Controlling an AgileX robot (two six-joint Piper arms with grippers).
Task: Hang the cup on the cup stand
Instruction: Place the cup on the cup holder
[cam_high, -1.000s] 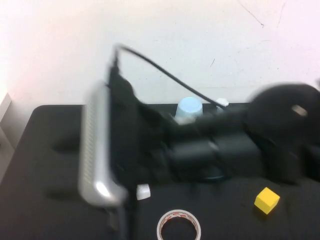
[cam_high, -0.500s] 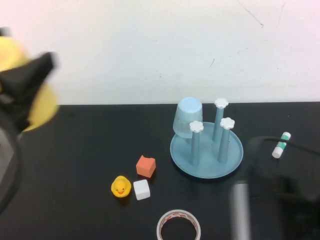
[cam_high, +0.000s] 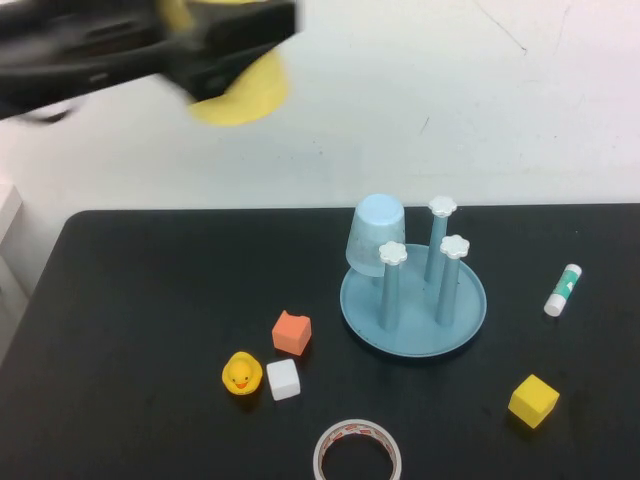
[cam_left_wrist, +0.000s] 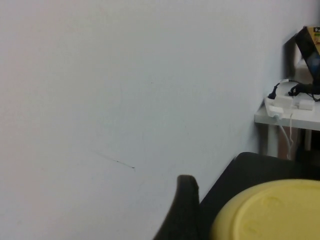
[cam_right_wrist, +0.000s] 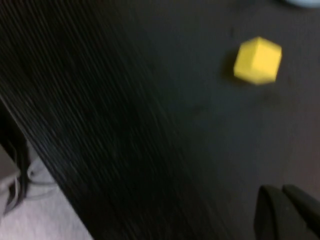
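Against white wall, left tool (cam_high: 225, 45) grips cup (cam_high: 240, 90); right tool (cam_right_wrist: 287, 210) low.

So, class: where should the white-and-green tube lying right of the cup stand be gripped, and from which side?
Pinch the tube across its midsection from above: it lies flat with its long sides free. The right end effector, low near the yellow block, seems nearer; the left end effector holds the cup aloft.
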